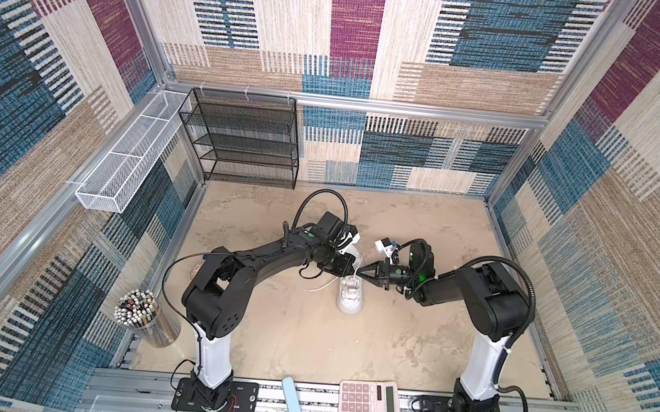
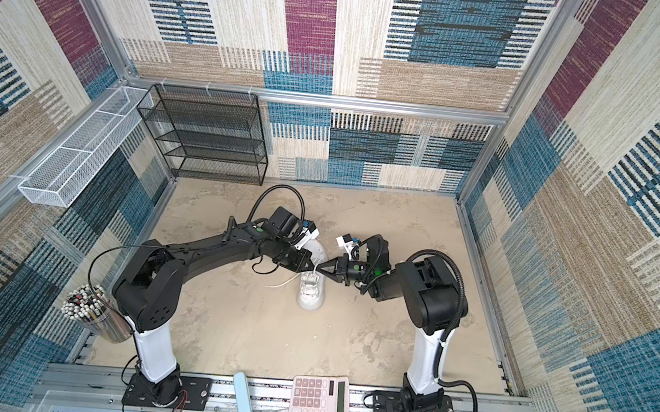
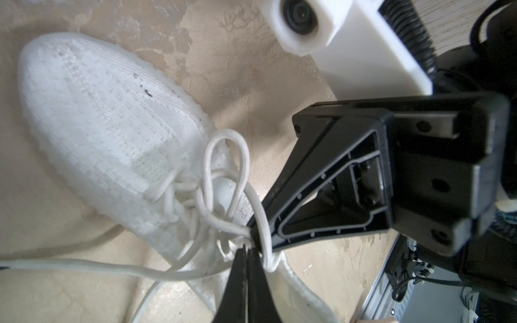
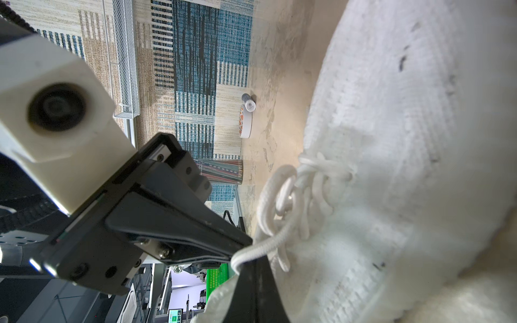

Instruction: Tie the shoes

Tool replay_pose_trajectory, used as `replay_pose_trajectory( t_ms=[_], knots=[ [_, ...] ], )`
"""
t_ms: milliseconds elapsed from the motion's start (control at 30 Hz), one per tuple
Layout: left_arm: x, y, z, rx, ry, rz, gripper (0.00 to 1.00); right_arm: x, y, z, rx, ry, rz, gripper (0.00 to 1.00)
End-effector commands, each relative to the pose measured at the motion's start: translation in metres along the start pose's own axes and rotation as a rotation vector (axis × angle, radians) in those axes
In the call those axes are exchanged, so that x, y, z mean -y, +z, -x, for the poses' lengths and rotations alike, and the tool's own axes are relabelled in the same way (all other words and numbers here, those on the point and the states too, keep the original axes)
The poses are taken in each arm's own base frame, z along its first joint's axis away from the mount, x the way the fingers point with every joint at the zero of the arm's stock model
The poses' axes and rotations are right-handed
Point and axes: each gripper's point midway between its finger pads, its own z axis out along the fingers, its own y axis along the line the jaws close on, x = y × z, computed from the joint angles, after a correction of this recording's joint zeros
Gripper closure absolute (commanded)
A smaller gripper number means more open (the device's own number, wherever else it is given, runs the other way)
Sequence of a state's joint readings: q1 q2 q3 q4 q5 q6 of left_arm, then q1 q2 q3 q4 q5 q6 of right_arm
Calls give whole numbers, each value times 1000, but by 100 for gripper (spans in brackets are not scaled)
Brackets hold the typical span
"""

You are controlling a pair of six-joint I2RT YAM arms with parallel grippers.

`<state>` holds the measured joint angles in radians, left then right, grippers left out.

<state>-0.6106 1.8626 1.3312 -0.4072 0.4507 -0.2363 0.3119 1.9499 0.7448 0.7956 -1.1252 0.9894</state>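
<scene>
The white shoe (image 1: 349,305) (image 2: 310,297) stands mid-table, toe toward the back wall. In both top views the two grippers meet tip to tip over its lacing. My left gripper (image 1: 354,269) (image 3: 246,249) is shut on a white lace (image 3: 237,228) at the knot. My right gripper (image 1: 359,272) (image 4: 247,261) comes in from the opposite side, shut, with a strand of lace (image 4: 260,247) bent across its tips. A lace loop (image 3: 223,167) lies on the tongue. One loose lace end (image 1: 322,286) trails over the table to the left of the shoe.
A black mesh shelf (image 1: 243,139) and a white mesh basket (image 1: 128,156) sit at the back left. A cup of pencils (image 1: 141,312) stands front left. A pink calculator (image 1: 370,407) and a pale blue case (image 1: 292,399) lie on the front rail. A tape roll (image 4: 246,123) lies by the left wall.
</scene>
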Motion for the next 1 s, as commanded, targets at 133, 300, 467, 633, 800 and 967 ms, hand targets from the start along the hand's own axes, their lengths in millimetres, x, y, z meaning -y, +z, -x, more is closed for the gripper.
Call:
replay_pose_trajectory(
  t_ms=[133,300,467,633,800,967],
  knots=[
    [-11,-18,9,31,-11,31,78,1,-1,1,1,-19,-21,100],
    [-15,-29,16,39,0,48,69,0,0,3,4,-25,-22,100],
    [-12,-22,25,38,4,35,51,0,0,2,2,-28,-25,100],
    [-12,-13,34,42,31,73,41,0,0,3,2,-29,-26,100],
    [-10,-4,41,35,40,60,36,1,0,3,1,-29,-29,100],
    [-12,6,46,27,30,55,35,2,0,2,0,-28,-30,100]
  ],
)
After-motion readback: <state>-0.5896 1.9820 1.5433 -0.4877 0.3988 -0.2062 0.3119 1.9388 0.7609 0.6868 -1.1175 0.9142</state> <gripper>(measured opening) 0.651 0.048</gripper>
